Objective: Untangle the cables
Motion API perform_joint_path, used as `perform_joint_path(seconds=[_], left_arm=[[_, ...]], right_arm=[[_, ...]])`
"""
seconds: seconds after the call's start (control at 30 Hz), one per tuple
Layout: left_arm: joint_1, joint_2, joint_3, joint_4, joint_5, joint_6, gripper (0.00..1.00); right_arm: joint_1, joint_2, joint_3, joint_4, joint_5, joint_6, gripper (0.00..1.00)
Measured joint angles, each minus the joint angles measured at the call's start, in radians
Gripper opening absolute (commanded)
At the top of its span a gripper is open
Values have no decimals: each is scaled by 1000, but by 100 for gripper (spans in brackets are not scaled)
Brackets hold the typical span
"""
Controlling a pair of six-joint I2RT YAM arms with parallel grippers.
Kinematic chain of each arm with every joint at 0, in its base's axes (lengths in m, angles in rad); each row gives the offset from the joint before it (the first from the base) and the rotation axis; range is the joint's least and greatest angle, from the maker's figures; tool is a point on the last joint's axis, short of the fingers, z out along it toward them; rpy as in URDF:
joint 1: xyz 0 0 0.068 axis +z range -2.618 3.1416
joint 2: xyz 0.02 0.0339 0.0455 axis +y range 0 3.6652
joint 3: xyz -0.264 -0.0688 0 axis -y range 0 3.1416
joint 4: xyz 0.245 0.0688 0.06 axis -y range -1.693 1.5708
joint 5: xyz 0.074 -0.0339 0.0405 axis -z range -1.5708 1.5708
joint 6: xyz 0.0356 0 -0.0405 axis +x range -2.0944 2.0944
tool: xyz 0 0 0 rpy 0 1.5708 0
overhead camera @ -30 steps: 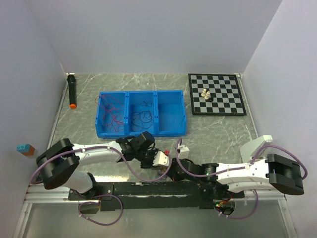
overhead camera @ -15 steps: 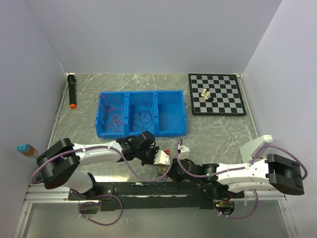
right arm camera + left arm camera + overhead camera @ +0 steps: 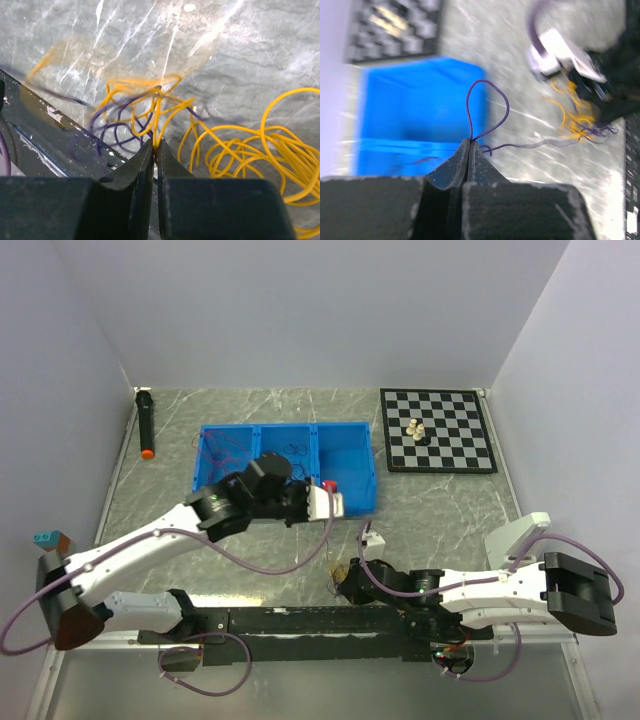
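The tangle of cables (image 3: pixel 331 586) lies at the table's near edge: yellow-orange loops (image 3: pixel 250 150) mixed with dark purple wires (image 3: pixel 115 131). My right gripper (image 3: pixel 346 578) is shut on a yellow strand of the tangle (image 3: pixel 156 146). My left gripper (image 3: pixel 340 506) is raised by the right compartment of the blue bin (image 3: pixel 348 508). It is shut on a single purple wire (image 3: pixel 488 102) that loops above the fingertips and trails back to the tangle (image 3: pixel 576 122). Red wires (image 3: pixel 225 468) lie in the bin's left compartment, dark wires (image 3: pixel 288 475) in the middle one.
A chessboard (image 3: pixel 436 430) with a few pieces stands at the back right. A black marker with an orange tip (image 3: pixel 146 423) lies at the back left. A small blue and brown block (image 3: pixel 50 540) sits at the left wall. Thick mauve hoses hang from both arms.
My left arm has lifted away from the tangle and swung back to the bin's right compartment, drawing the purple wire out. My right gripper has stayed on the tangle.
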Motion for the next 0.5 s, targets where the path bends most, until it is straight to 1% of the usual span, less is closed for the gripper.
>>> perform_joint_path(seconds=[0.13, 0.23, 0.37, 0.5], left_arm=[[18, -59, 122, -62, -34, 3, 1], [24, -98, 186, -75, -56, 4, 1], [27, -166, 245, -67, -85, 10, 1], [25, -215, 287, 9, -135, 43, 1]], right_arm=[[-5, 3, 0, -2, -1, 3, 11], [-5, 14, 0, -3, -1, 3, 10], [-5, 17, 6, -4, 0, 6, 10], [-5, 17, 19, -1, 5, 11, 10]])
